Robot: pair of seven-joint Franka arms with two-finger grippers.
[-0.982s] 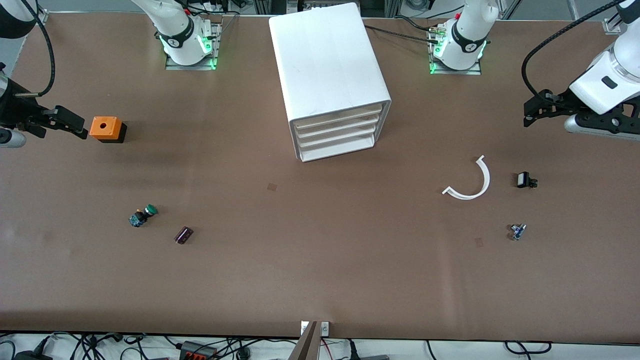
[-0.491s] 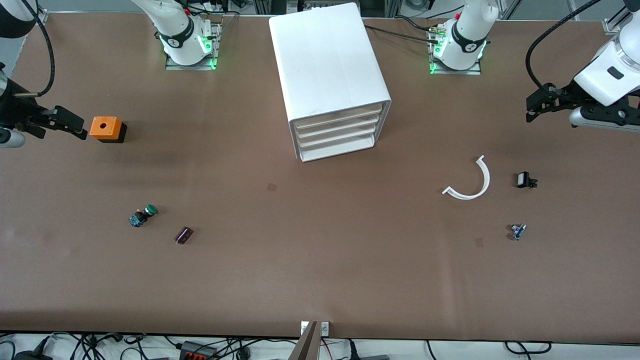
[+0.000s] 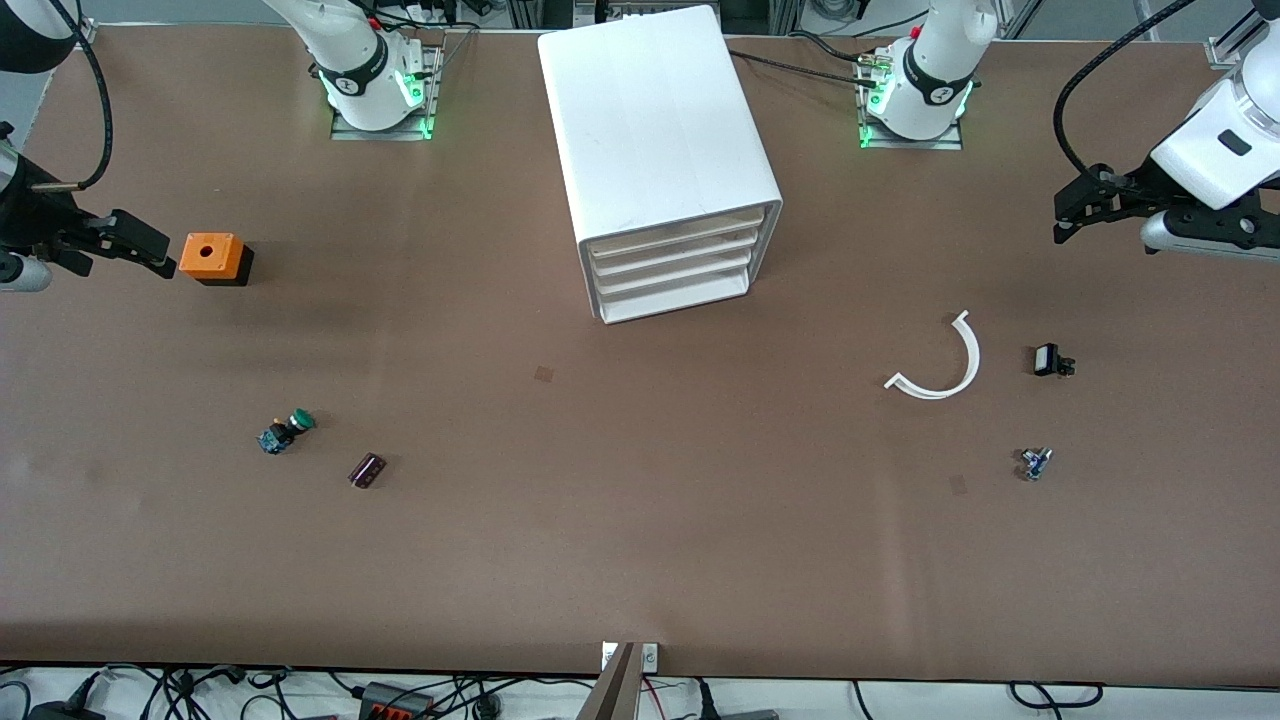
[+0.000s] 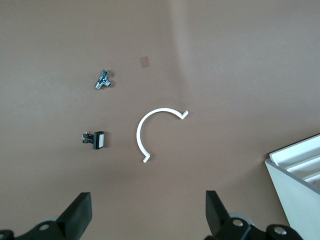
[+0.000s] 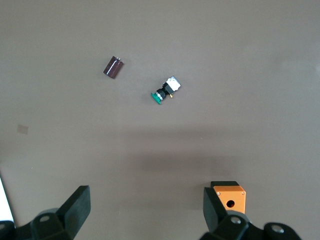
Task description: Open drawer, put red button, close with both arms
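Note:
The white cabinet stands at the middle of the table near the robots' bases. Its top drawer is shut flush with the lower ones. A corner of the cabinet shows in the left wrist view. The red button is not in view in any frame. My left gripper hangs open and empty over bare table at the left arm's end; it also shows in the left wrist view. My right gripper is open and empty, beside the orange cube; it also shows in the right wrist view.
A green-capped button and a dark purple cylinder lie nearer the front camera than the cube. At the left arm's end lie a white curved strip, a small black part and a small blue-metal part.
My left gripper has drawn back a little toward the left arm's end of the table. The right arm and the objects have not moved.

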